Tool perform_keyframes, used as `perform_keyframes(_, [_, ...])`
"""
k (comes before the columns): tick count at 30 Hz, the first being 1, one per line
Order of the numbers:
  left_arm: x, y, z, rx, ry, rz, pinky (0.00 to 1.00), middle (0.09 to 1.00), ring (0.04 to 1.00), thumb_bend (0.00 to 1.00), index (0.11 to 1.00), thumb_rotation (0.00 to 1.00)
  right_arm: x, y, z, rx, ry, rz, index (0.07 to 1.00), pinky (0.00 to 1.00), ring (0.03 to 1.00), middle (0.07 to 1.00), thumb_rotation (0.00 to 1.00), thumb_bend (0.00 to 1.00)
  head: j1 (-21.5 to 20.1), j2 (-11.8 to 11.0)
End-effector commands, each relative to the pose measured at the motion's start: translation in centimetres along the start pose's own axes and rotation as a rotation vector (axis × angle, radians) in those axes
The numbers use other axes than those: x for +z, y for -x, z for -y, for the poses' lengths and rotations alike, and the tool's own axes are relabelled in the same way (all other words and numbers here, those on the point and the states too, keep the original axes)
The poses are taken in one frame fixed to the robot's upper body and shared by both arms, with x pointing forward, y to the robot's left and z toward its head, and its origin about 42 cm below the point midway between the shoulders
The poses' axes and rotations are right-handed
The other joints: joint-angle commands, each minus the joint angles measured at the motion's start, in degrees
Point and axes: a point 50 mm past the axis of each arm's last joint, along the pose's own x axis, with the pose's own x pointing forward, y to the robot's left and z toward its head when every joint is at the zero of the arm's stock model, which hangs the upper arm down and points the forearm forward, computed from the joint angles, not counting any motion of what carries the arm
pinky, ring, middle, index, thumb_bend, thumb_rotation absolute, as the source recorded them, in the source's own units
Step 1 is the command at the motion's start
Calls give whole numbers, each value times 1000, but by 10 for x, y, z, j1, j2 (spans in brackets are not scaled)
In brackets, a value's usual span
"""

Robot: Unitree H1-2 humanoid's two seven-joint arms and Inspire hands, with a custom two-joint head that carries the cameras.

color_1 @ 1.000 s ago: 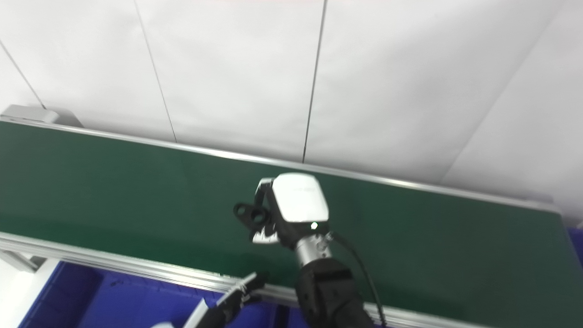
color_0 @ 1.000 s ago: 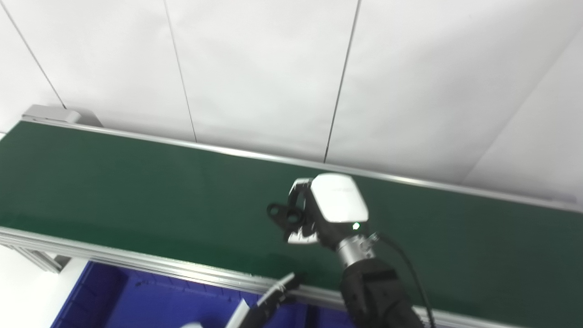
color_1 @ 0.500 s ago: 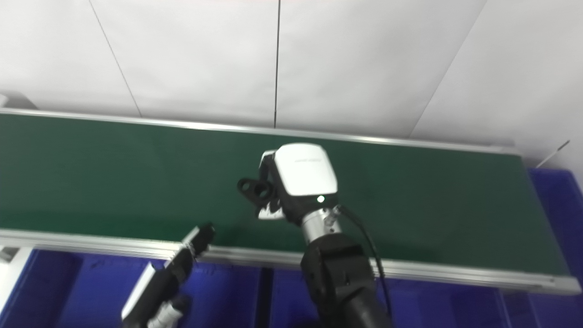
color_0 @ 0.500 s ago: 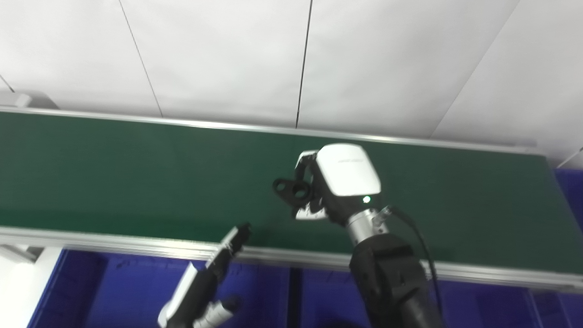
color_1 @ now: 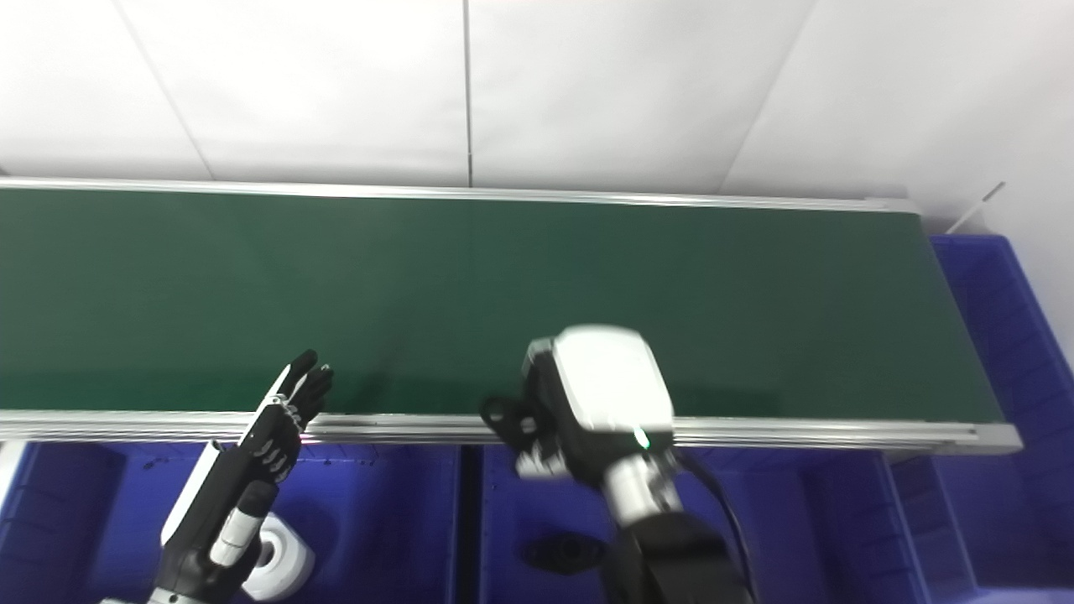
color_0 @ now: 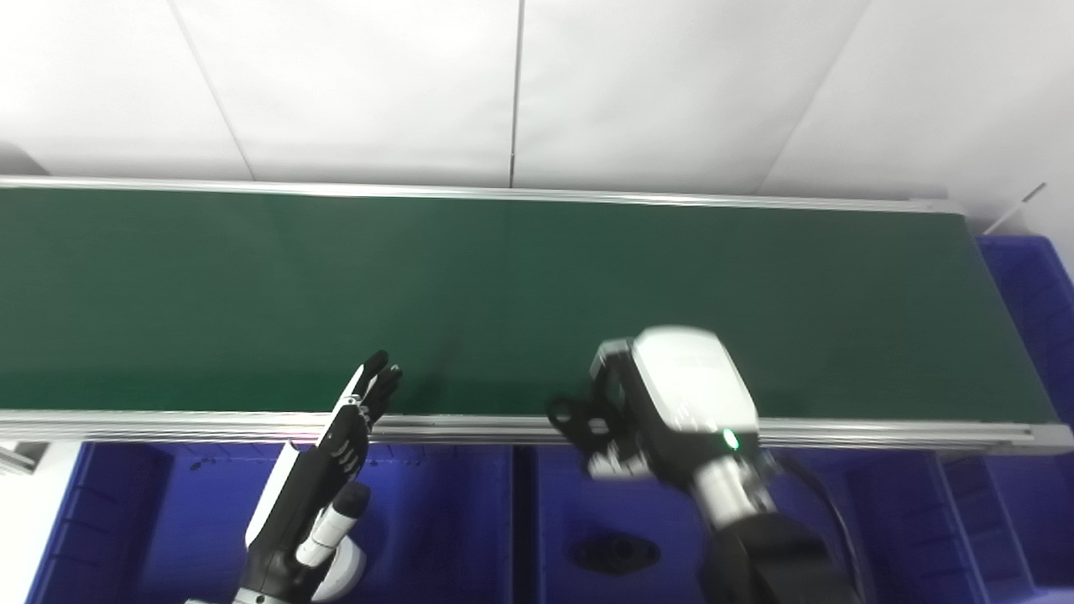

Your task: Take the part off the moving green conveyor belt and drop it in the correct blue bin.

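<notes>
My right hand (color_0: 663,411) pinching black part (color_0: 575,415), over belt edge. Carry step; nxt: release over middle bin (color_0: 554,520). Left hand (color_0: 336,453) spread, idle.

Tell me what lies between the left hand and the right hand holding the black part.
Nothing solid stands between the left hand and the black part in the right hand; in the left eye view, only the conveyor's rail and the blue bin divider span that gap.

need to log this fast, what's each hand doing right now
Left hand: open, fingers straight, holding nothing.
Right hand: shut on the black part.
</notes>
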Motion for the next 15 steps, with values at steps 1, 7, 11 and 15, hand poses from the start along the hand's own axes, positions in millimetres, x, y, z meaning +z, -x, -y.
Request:
perform_keyframes(1, [9,-1,-5,-3,-6,27,987,951,968,692,980,879,0,14,8,-91,-3,14,489,107,171,273,134,506,-2,1])
perform_keyframes(7, [11,-2,-7,-1,-3,21,980,942,961,703,970,846,-11,36,-7,-83,-6,-45,490,109,175,279,133,505,-6,6])
perform_keyframes(11, [13,-2,-8,-2,-5,28,974,938,956,703,968,836,-15,46,-17,-62,9,-71,491,108,174,278,136,503,-10,11])
perform_keyframes(15, [14,-2,-10,-10,0,29,987,940,960,700,969,830,-18,49,-30,-56,33,-79,489,104,169,272,135,505,-12,12])
